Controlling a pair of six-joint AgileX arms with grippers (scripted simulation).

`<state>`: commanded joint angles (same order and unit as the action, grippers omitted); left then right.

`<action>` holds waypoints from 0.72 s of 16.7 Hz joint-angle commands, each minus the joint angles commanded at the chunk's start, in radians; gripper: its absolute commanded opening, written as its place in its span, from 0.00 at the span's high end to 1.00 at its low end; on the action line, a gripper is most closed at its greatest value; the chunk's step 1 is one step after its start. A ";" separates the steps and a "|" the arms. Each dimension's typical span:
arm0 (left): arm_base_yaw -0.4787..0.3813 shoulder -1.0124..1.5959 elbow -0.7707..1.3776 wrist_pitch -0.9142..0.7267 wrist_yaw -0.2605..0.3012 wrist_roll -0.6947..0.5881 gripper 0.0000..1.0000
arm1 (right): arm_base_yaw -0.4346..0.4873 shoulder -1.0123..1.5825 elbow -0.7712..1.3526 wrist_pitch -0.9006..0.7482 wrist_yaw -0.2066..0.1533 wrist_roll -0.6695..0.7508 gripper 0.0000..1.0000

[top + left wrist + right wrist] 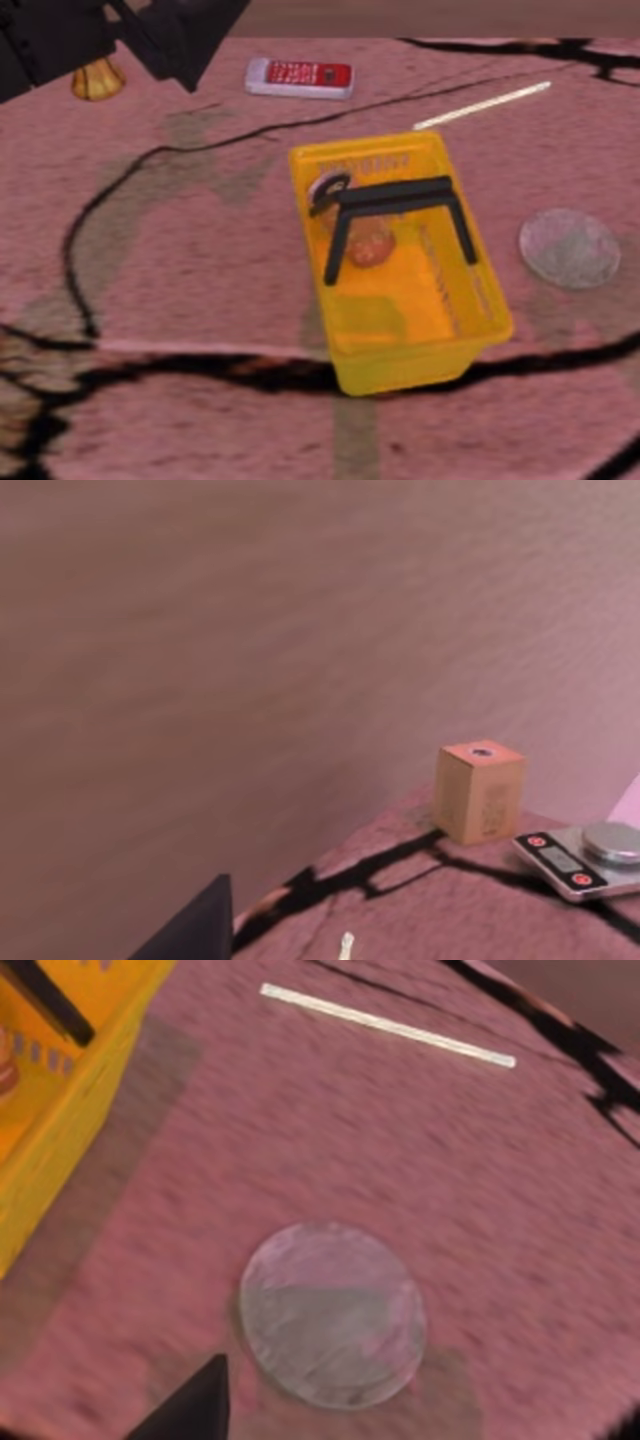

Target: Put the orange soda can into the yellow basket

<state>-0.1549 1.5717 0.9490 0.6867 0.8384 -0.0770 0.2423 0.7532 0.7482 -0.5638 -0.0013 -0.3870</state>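
The yellow basket [400, 340] stands in the middle of the table with its black handle [400, 195] raised across it. Inside, under the handle, the orange soda can [366, 247] lies tilted, its dark silver-rimmed top toward the basket's far left wall. My left gripper [172, 52] hangs open at the far left corner, well away from the basket and holding nothing. In the left wrist view one dark finger [195, 930] shows. My right arm is outside the top view; its finger [195, 1405] hovers open beside a grey disc, with the basket [60, 1110] off to one side.
A golden bell [97, 78] sits under the left arm. A red and white handset [300, 77] lies at the back. A white stick [483, 105] and a grey round disc [569, 248] lie right of the basket. A wooden box [479, 790] and a scale [580, 855] show in the left wrist view.
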 joint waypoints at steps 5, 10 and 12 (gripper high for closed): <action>0.079 -0.554 -0.323 -0.270 -0.298 -0.032 0.00 | 0.158 0.568 0.571 -0.361 0.001 -0.253 0.00; 0.136 -1.095 -0.655 -0.514 -0.576 -0.004 0.00 | 0.297 1.071 1.085 -0.684 0.002 -0.477 0.00; 0.152 -1.273 -0.766 -0.586 -0.671 0.018 0.00 | 0.342 1.230 1.244 -0.791 0.003 -0.549 0.00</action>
<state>-0.0032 0.2986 0.1833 0.1007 0.1669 -0.0589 0.5843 1.9833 1.9924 -1.3545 0.0015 -0.9359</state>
